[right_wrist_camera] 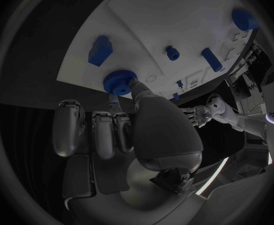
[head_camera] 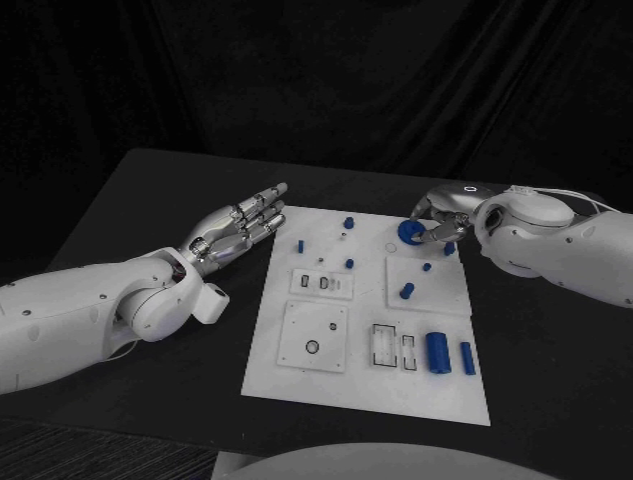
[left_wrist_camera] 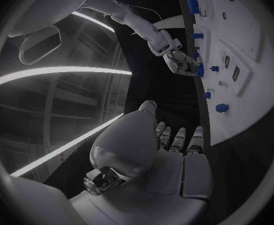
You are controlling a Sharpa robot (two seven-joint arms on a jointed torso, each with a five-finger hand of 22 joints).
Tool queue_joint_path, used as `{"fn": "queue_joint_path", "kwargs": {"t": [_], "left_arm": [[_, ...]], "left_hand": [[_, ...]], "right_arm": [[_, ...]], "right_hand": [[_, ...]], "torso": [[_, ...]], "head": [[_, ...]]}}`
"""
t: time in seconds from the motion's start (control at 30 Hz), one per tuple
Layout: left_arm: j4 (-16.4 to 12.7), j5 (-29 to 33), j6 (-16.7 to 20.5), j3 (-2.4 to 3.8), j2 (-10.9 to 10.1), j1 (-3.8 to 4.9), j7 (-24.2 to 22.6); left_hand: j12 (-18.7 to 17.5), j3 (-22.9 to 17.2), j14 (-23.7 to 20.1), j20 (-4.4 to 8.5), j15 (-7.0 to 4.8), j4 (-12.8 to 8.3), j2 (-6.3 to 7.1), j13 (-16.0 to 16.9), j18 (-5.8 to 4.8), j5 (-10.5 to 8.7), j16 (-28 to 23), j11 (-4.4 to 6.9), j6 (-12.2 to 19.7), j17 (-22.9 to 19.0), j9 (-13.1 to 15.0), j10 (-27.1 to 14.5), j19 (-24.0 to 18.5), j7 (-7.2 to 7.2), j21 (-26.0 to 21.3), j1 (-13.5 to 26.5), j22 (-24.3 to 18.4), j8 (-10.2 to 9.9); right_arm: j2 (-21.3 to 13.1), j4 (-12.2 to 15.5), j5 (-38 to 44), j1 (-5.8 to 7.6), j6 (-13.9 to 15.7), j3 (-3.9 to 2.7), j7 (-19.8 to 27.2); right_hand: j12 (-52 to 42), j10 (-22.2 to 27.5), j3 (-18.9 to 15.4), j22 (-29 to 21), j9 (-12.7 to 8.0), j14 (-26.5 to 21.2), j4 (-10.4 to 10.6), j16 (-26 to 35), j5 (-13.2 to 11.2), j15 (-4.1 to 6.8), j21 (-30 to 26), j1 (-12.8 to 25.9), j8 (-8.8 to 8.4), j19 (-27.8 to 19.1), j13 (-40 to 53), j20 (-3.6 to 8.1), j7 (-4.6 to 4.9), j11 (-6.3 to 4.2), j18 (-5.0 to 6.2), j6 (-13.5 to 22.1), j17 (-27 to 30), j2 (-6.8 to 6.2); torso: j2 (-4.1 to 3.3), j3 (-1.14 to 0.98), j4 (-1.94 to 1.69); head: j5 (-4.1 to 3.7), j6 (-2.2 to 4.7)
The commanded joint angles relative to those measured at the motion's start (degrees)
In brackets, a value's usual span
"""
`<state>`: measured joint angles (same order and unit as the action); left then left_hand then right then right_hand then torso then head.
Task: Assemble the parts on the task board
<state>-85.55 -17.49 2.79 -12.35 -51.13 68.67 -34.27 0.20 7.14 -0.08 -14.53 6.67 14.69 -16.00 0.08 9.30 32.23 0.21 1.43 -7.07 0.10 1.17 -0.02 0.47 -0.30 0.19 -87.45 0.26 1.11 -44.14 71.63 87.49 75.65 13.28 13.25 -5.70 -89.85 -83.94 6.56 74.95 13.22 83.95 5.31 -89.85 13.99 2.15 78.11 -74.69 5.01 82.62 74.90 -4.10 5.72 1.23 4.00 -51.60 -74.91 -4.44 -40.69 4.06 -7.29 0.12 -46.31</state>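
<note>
Risk: blue round part (head_camera: 410, 232), pinched by right hand (head_camera: 443, 222), may slip or seat crooked on task board (head_camera: 295, 375); left hand (head_camera: 240, 228) spread, holding nothing.

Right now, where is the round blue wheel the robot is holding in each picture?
Head view: the blue wheel sits at the board's far edge, in the right hand.
Left wrist view: it is at that far hand's fingertips.
Right wrist view: it is just past the thumb.
Shared landmark: the white task board.
</note>
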Motion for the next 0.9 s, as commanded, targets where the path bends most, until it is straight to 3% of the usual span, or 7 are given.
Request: {"fn": "queue_joint_path", "kwargs": {"t": [0.03, 0.1, 0.3, 0.4, 0.57, 0.9], "left_arm": [[-0.1, 0.0, -0.8, 0.04, 0.1, -0.02, -0.4], [0.0, 0.0, -0.8, 0.04, 0.1, -0.02, -0.3], [0.1, 0.0, -0.9, 0.04, 0.3, -0.03, -0.3], [0.1, 0.0, -0.9, 0.04, 0.3, -0.03, -0.3], [0.1, 0.0, -1.0, 0.04, 0.2, -0.04, -0.2], [-0.1, 0.0, -1.0, 0.04, -0.2, -0.05, 0.0]], "left_hand": [[-0.2, -0.5, 0.1, -0.49, 0.57, 0.0, 0.09, -0.1, 1.06, 0.37, -0.2, -0.44, 0.0, -0.1, 0.0, 0.0, 0.1, 0.47, 0.2, -0.5, 0.1, 0.1], [-0.2, -0.5, 0.1, -0.49, 0.57, 0.0, 0.09, -0.1, 1.06, 0.37, -0.2, -0.44, 0.0, -0.1, 0.0, 0.0, 0.1, 0.47, 0.2, -0.5, 0.1, 0.1], [-0.2, -0.5, 0.1, -0.51, 0.6, 0.0, 0.09, -0.1, 1.06, 0.37, -0.2, -0.48, 0.0, -0.1, 0.0, 0.0, 0.1, 0.49, 0.3, -0.5, 0.1, 0.1], [-0.2, -0.5, 0.1, -0.51, 0.6, 0.0, 0.09, -0.1, 1.06, 0.37, -0.2, -0.48, 0.0, -0.1, 0.0, 0.0, 0.1, 0.49, 0.3, -0.5, 0.1, 0.1], [-0.2, -0.5, 0.1, -0.51, 0.6, 0.0, 0.09, -0.1, 1.06, 0.37, -0.2, -0.48, 0.0, -0.1, 0.0, 0.0, 0.1, 0.49, 0.3, -0.5, 0.1, 0.1], [-0.2, -0.7, 0.1, -0.59, 0.72, -0.1, 0.08, -0.1, 1.06, 0.38, -0.2, -0.6, 0.0, -0.1, 0.0, 0.0, 0.1, 0.53, 0.3, -0.5, 0.1, 0.1]], "right_arm": [[0.0, 0.0, 1.2, -0.48, -2.3, 0.39, -1.5], [0.0, 0.0, 1.2, -0.48, -1.9, 0.39, -1.4], [0.0, 0.0, 1.2, -0.48, -0.7, 0.39, -0.7], [-0.2, 0.2, 1.2, -0.48, 0.2, 0.39, 0.0], [-0.7, 0.8, 1.2, -0.48, 1.1, 0.39, 0.6], [-2.8, 4.4, 1.2, -0.06, 2.7, 0.36, 1.0]], "right_hand": [[-0.1, -6.1, 0.6, 10.3, 0.9, 6.1, 0.0, -0.1, 2.7, 0.49, -0.1, 0.2, 0.78, 0.3, 15.1, 0.33, -0.25, -0.76, -0.96, -1.6, -15.1, 0.49], [-0.1, -6.1, 1.2, 10.5, 2.1, 6.1, 0.2, -0.1, 5.5, 0.92, 0.2, 0.4, 1.84, 0.5, 15.1, 0.64, -0.99, -1.28, -1.05, -4.1, -15.1, 0.94], [-0.1, -6.1, 2.2, 10.8, 5.0, 6.1, 0.1, -0.1, 8.5, 2.25, 0.4, 0.7, 4.25, 0.8, 15.1, 1.8, -2.94, -2.87, -1.11, -9.5, -15.1, 1.29], [-0.1, -6.1, 2.9, 11.1, 6.5, 6.1, -0.3, -0.1, 10.8, 2.75, 0.8, 0.4, 4.91, 1.1, 15.1, 2.35, -3.33, -3.33, -1.23, -11.1, -15.1, 1.27], [-0.1, -6.1, 4.0, 11.4, 7.6, 6.1, -0.6, -0.1, 15.0, 2.6, 1.3, 0.4, 4.42, 1.5, 15.1, 2.43, -2.66, -2.85, -1.4, -10.9, -15.1, 0.81], [-0.1, -6.1, 5.0, 11.6, 8.2, 6.1, -0.5, -0.1, 17.5, 1.69, 1.6, 1.0, 3.57, 1.8, 15.1, 1.77, -1.89, -1.69, -1.53, -10.7, -15.1, 0.14]], "torso": [[0.0, 0.02, -0.01], [0.0, 0.02, 0.02], [-0.01, 0.02, 0.03], [-0.01, 0.01, 0.05], [0.01, 0.01, 0.05], [0.0, 0.05, 0.1]], "head": [[0.14, 0.02], [0.24, -0.04], [0.23, -0.12], [0.31, -0.13], [0.4, -0.04], [0.55, -0.23]]}}
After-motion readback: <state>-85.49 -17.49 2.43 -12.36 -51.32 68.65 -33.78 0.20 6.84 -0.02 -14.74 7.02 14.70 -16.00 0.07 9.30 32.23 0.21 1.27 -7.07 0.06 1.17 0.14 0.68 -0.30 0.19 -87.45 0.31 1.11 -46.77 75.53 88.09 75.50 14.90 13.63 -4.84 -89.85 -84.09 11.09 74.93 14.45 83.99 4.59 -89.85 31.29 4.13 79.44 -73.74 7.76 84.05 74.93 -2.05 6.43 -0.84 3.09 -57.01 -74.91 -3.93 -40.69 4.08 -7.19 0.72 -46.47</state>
